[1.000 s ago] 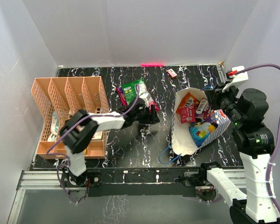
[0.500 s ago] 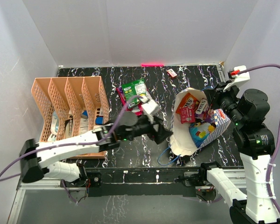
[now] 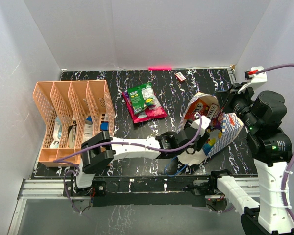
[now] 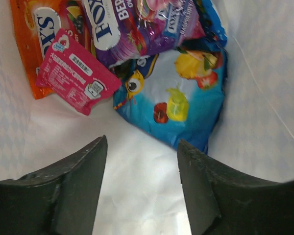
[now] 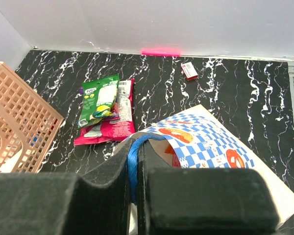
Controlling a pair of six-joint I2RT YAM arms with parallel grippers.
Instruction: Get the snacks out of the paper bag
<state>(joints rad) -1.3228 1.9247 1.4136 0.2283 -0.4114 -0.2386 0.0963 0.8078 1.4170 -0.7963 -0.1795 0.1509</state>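
Left gripper: my left gripper (image 4: pixel 141 147) is reaching into the mouth of the paper bag (image 3: pixel 234 128), jaws standing wide apart and holding nothing.
Right gripper: my right gripper (image 5: pixel 137 169) is pinching the bag's blue cord handle (image 5: pixel 132 152), fingers closed on it, and this seems to be keeping the mouth lifted and open.
Where the snacks are lying: a blue packet (image 4: pixel 179 105) is sitting nearest my open fingers on the white inner wall. A pink packet (image 4: pixel 76 73) is just beside it, overlapping an orange packet (image 4: pixel 34 39). A purple packet (image 4: pixel 137 29) is lying deeper, partly over the blue one.
Outside the bag: a green packet (image 3: pixel 141 94) is resting on a red packet (image 3: pixel 152 113) on the table (image 3: pixel 137 132), well apart from the bag.
How they are likely handling: I am judging them light, soft and crinkly, with glossy film that could be slipping between my pads.
Where I am thinking of gripping: the near edge of the blue packet, where the film looks flat enough to pinch.
Risk: I am watching for the thin bag wall getting caught along with the packet, and for the purple one dragging out with it.
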